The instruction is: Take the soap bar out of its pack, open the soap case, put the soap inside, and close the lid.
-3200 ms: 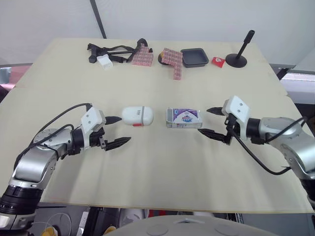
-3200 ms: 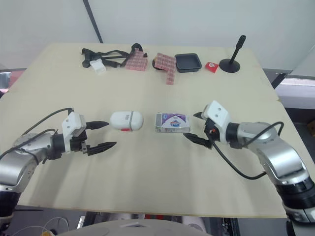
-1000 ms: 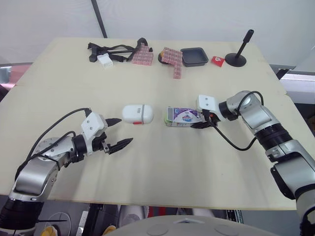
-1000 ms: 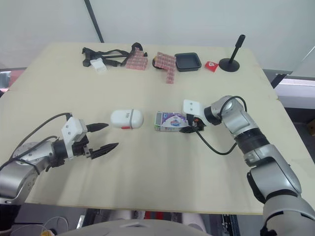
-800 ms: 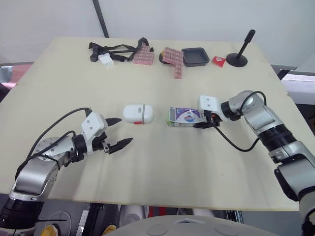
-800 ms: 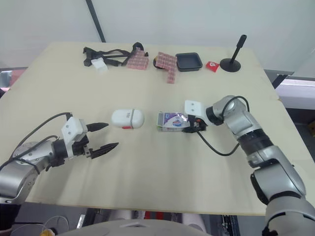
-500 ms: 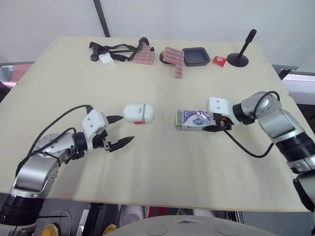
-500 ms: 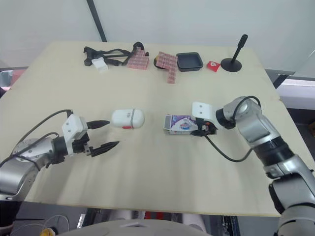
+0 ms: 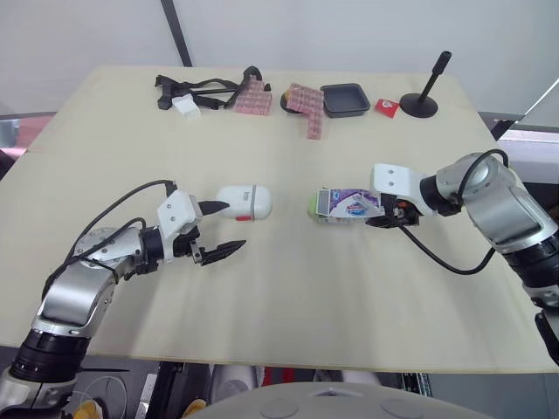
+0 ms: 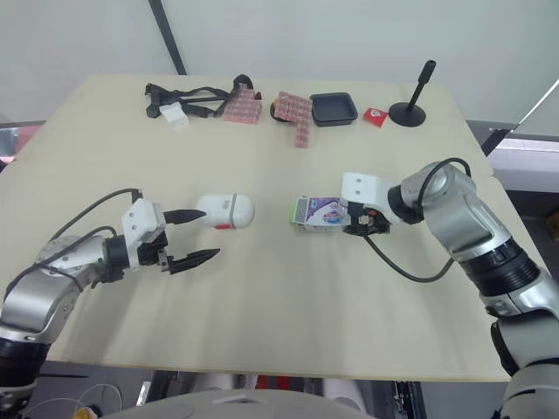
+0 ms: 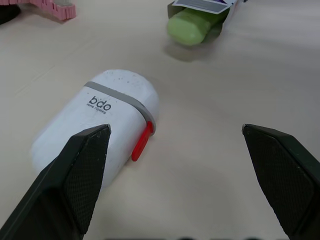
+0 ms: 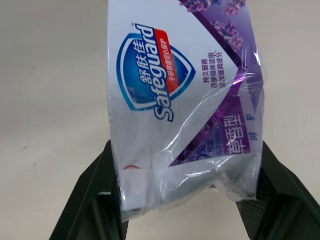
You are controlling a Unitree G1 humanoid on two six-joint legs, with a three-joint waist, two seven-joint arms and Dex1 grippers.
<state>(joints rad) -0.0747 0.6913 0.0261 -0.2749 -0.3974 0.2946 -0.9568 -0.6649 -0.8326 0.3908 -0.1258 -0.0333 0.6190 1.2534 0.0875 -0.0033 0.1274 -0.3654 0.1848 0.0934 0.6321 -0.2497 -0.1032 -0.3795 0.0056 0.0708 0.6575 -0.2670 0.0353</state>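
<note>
Soap bar partly out of its pack, case lid closed

The left gripper (image 9: pixel 231 227) hovered just left of the white soap case (image 9: pixel 245 202), fingers spread wide apart. Right of the case, the green soap bar (image 9: pixel 313 208) poked from the open end of the soap pack (image 9: pixel 349 205). The right gripper (image 9: pixel 385 215) was clamped on the pack's far end.
</note>
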